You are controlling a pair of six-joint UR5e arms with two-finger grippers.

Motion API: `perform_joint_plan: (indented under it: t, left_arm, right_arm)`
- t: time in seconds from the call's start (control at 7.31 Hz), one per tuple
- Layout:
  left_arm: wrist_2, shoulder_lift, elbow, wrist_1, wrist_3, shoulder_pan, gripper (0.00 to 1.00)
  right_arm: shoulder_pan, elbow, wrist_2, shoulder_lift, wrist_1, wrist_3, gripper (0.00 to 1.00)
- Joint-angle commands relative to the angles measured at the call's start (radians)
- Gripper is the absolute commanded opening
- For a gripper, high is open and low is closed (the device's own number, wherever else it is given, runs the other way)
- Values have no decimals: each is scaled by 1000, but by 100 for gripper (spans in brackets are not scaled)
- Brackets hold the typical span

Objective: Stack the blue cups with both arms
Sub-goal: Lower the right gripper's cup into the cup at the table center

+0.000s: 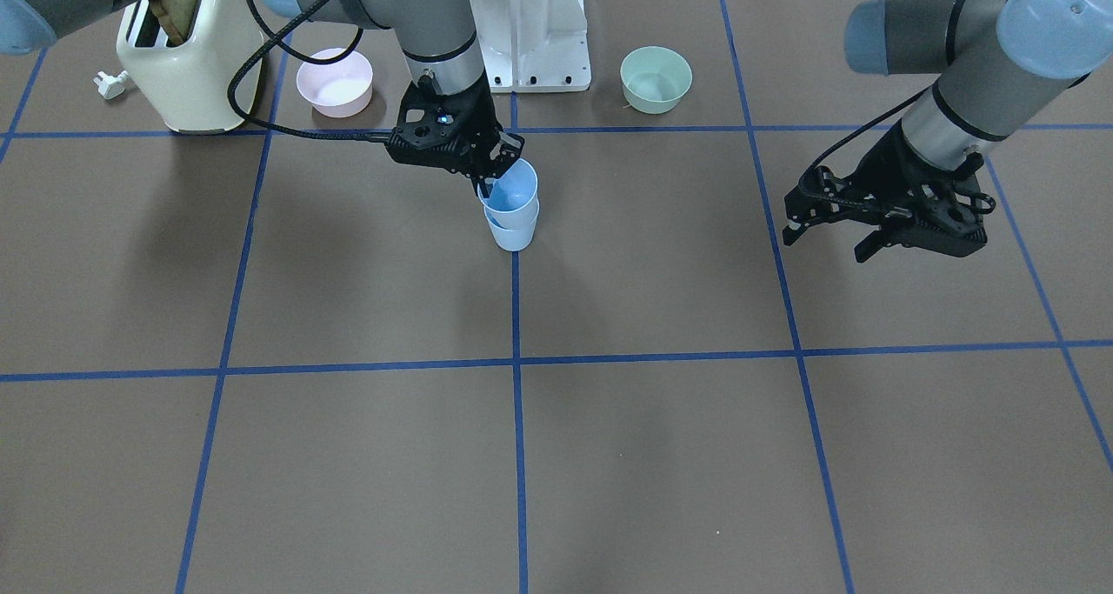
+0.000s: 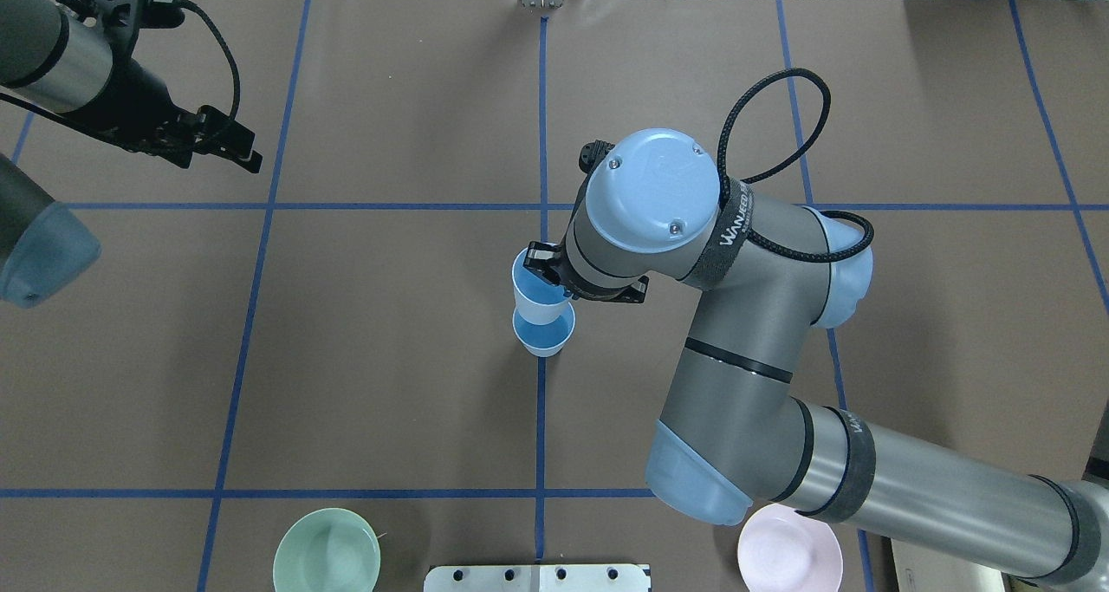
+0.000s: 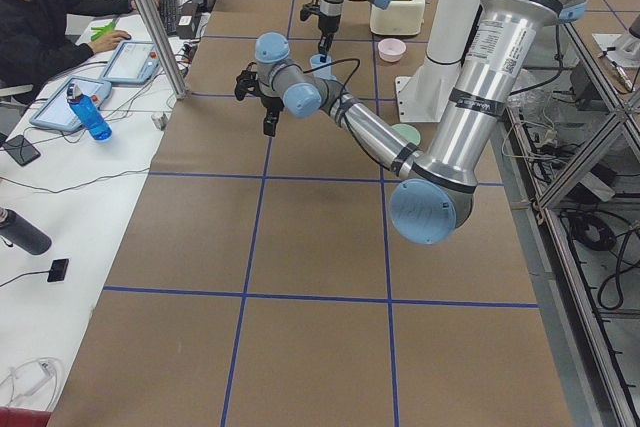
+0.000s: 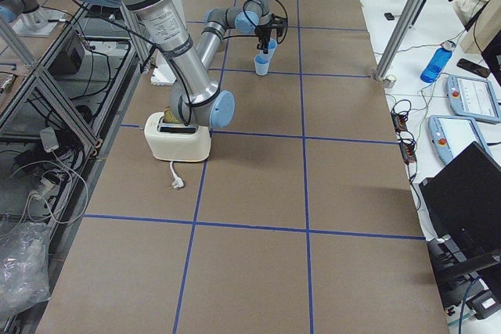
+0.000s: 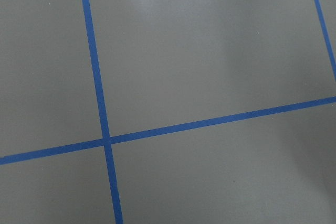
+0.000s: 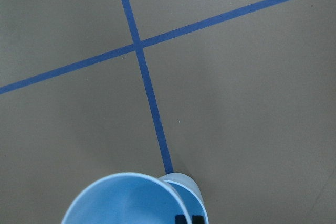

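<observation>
- Your upper blue cup (image 1: 511,192) sits mouth-up, its base inside the lower blue cup (image 1: 513,231), its long axis leaning slightly off vertical.
- The lower one stands upright on the table (image 1: 652,272), on a blue tape line (image 1: 518,316).
- Your right gripper (image 1: 492,170) pinches the upper rim.
- Your left gripper (image 1: 824,242) hangs well apart, jaws spread, empty.

Seen from overhead, the right arm (image 2: 736,349) blocks the blue cups (image 2: 539,310) from 1 to 5 o'clock. Bare worktop (image 2: 390,332) lies open from 7 to 11, and the mint bowl (image 2: 327,557) sits far out near 7.
</observation>
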Motion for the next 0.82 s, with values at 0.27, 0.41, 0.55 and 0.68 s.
perform_joint_plan:
  t: [0.27, 0.41, 0.55, 0.68]
  left_arm:
    - [1, -1, 1, 0, 0, 1, 98]
    - [-1, -1, 1, 0, 0, 1, 98]
    - [-1, -1, 1, 0, 0, 1, 98]
    - [-1, 1, 3, 0, 0, 1, 98]
  right_arm:
    - [-17, 1, -12, -1, 1, 1, 0]
    - [-17, 2, -12, 0, 3, 1, 0]
    - [-17, 1, -14, 0, 3, -2, 0]
    - [-17, -1, -14, 0, 1, -7, 9]
